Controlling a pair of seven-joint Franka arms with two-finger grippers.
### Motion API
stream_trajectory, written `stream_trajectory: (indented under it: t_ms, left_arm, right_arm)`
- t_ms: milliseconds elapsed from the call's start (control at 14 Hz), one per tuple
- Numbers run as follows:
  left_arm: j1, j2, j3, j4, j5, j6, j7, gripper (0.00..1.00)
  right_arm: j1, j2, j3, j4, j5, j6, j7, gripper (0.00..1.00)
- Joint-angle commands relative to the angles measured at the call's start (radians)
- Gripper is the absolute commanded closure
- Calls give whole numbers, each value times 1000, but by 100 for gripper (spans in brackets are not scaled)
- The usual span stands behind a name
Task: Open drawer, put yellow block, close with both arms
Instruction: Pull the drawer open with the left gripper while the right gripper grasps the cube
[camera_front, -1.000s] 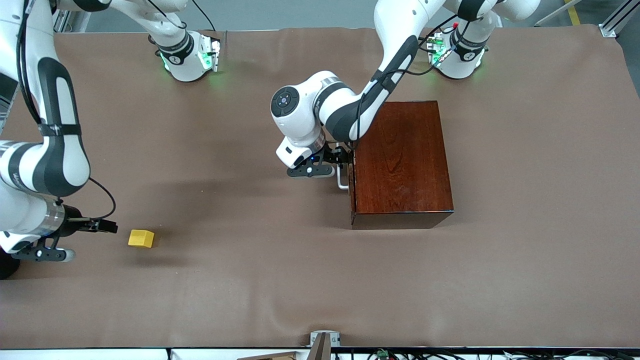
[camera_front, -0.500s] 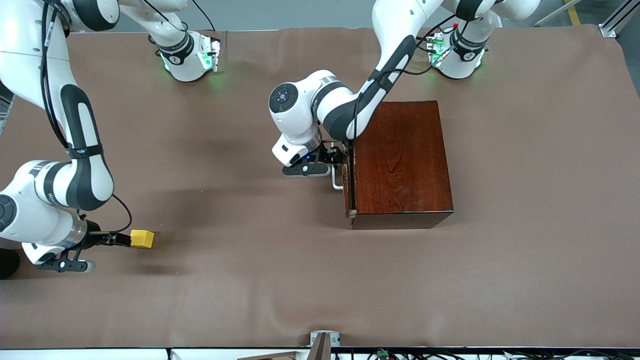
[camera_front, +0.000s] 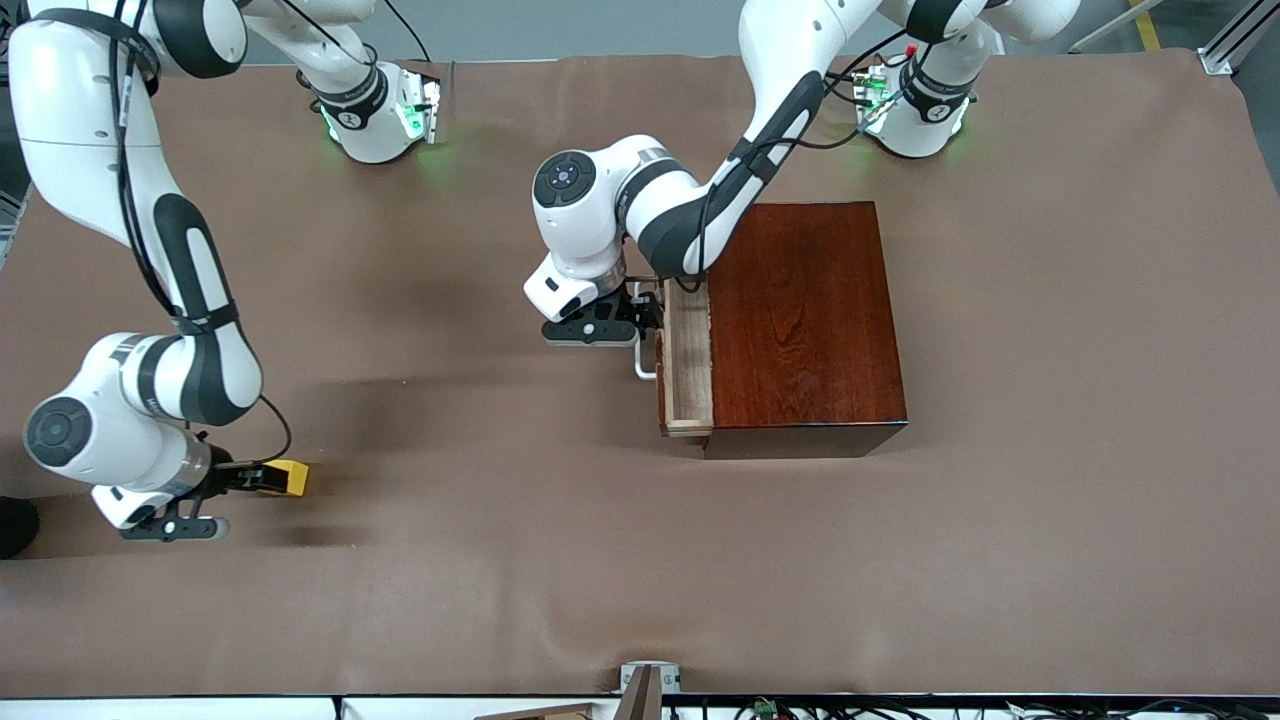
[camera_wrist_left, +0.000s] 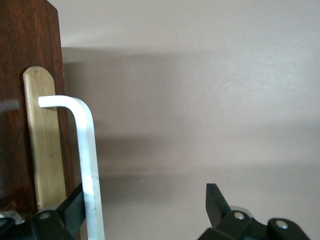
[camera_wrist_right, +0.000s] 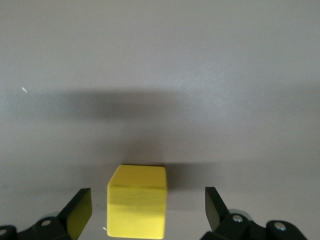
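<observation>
The drawer (camera_front: 688, 362) stands partly pulled out of the dark wooden box (camera_front: 805, 320), and its pale tray shows. My left gripper (camera_front: 646, 310) is open at the white handle (camera_front: 640, 366). In the left wrist view one finger (camera_wrist_left: 74, 200) sits hooked between the handle bar (camera_wrist_left: 88, 160) and the dark drawer front (camera_wrist_left: 15, 130), while the left gripper (camera_wrist_left: 145, 200) has nothing clamped. The yellow block (camera_front: 291, 477) lies on the table toward the right arm's end. My right gripper (camera_front: 262, 480) is open, and in the right wrist view the right gripper (camera_wrist_right: 147, 200) straddles the block (camera_wrist_right: 137, 202) with gaps at both sides.
A brown mat (camera_front: 560, 560) covers the whole table. The two arm bases (camera_front: 380, 115) (camera_front: 915, 110) stand along the edge farthest from the front camera. A small mount (camera_front: 648, 685) sits at the nearest table edge.
The drawer has slid out of the box toward the right arm's end, drawn by the left gripper. The right gripper has advanced to the yellow block, which now lies between its fingers.
</observation>
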Motion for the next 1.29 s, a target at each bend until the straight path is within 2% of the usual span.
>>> stream_trajectory:
  t_ms: [0,571,643,714,786,1214]
  left_arm:
    - [-7,22,-21,28,-17,58,-15,0]
    - [-7,45,-51,28,-18,173,-15,0]
    - [-7,46,-51,28,-18,184,-14,0]
    - [-7,48,-51,28,-18,199,-14,0]
    - [-7,52,-51,29,-26,213,-14,0]
    - [-7,52,-60,31,-52,273,-15,0]
  right_arm:
    - [8,5,-1,-21,9,18,-3,0]
    - [5,44,-1,-26,9,52,-3,0]
    - [5,44,-1,-26,7,50,-3,13]
    - [5,44,-1,-26,7,50,-3,31]
    - [5,44,-1,-26,7,49,-3,39]
    - [5,44,-1,-29,9,38,-3,39]
